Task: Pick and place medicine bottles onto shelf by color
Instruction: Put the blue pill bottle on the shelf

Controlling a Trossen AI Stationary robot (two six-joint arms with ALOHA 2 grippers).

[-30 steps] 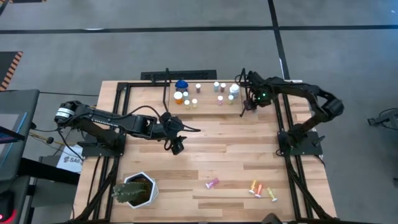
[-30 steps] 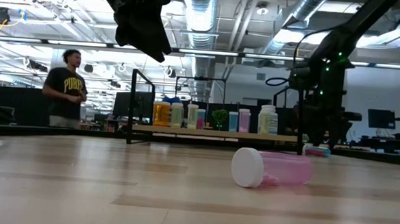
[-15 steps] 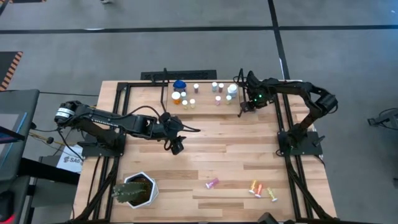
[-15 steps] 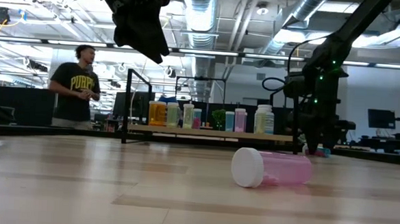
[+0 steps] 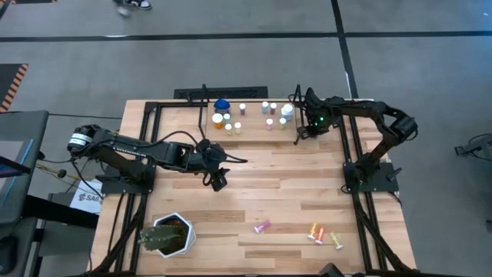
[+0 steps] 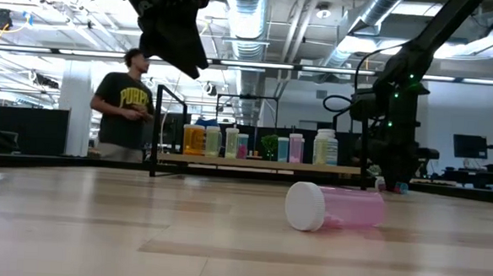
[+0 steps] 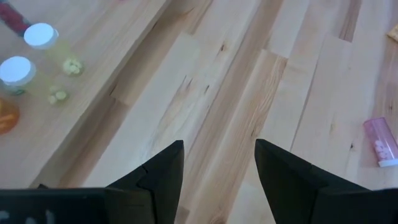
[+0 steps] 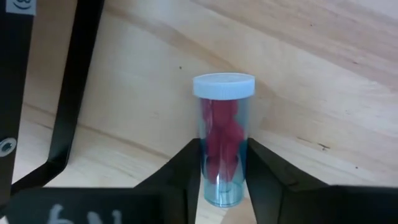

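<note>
The shelf (image 5: 254, 115), a narrow wood plank in black rod uprights, stands at the table's far side with several medicine bottles upright on it, among them one with a blue lid (image 5: 223, 104). My right gripper (image 5: 302, 132) points down by the shelf's right end, shut on a clear vial (image 8: 222, 134) with red pills and a white cap. My left gripper (image 5: 219, 178) hovers open over the table's middle, holding nothing. Four bottles lie on their sides near the front edge: one pink (image 5: 262, 227), the others orange (image 5: 315, 231) and yellow (image 5: 336, 241). My right gripper pinches the vial's body (image 8: 211, 177) between its two fingers, at the end away from the white cap (image 8: 224, 85). The fingers come from above, pointing down. The vial rests on the table.
A spiky green plant in a white pot (image 5: 165, 235) stands at the near left. The shelf's black upright (image 8: 74, 93) runs close beside the vial. Black frame rails border the table's left and right sides. A person (image 6: 125, 106) walks in the room behind.
My right gripper has come down a little beside the shelf's right end. The person in the background has walked toward the right.
</note>
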